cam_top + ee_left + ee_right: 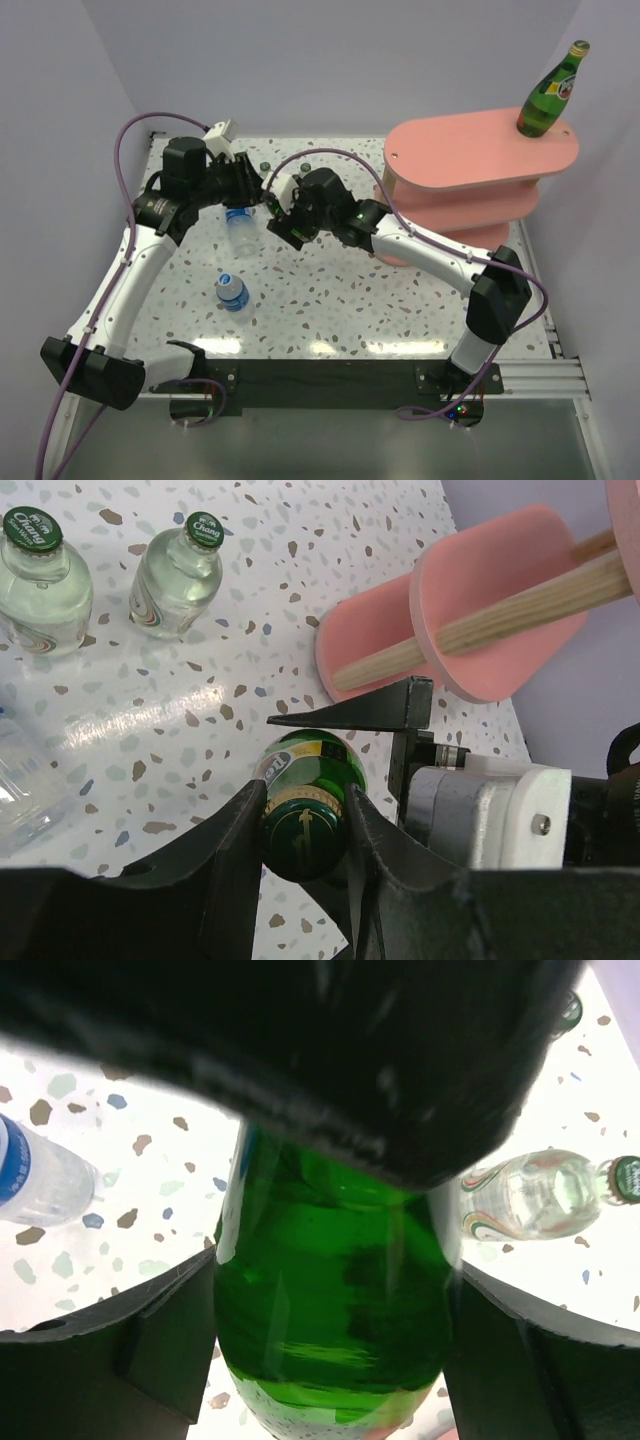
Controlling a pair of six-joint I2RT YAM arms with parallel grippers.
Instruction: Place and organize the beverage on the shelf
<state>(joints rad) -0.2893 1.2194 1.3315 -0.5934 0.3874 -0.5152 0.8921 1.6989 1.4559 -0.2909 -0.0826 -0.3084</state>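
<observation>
A dark green bottle [318, 763] is held in the air between both arms. My left gripper [303, 794] is shut on its gold-rimmed cap. My right gripper [335, 1270] has a finger pressed against each side of the bottle's green body [330, 1300]. In the top view the two grippers, left [258, 192] and right [283, 218], meet at the table's middle left. A second dark green bottle [552, 92] stands on the top board of the pink shelf [470, 160] at the far right. Two clear green-capped bottles [40, 580] [178, 580] stand behind. Two blue-labelled plastic bottles [243, 232] [232, 292] are close by.
The shelf's lower boards and wooden posts [480, 610] lie just to the right of the held bottle. One plastic bottle lies right beside the left gripper's fingers. White walls close in the table on the left, back and right.
</observation>
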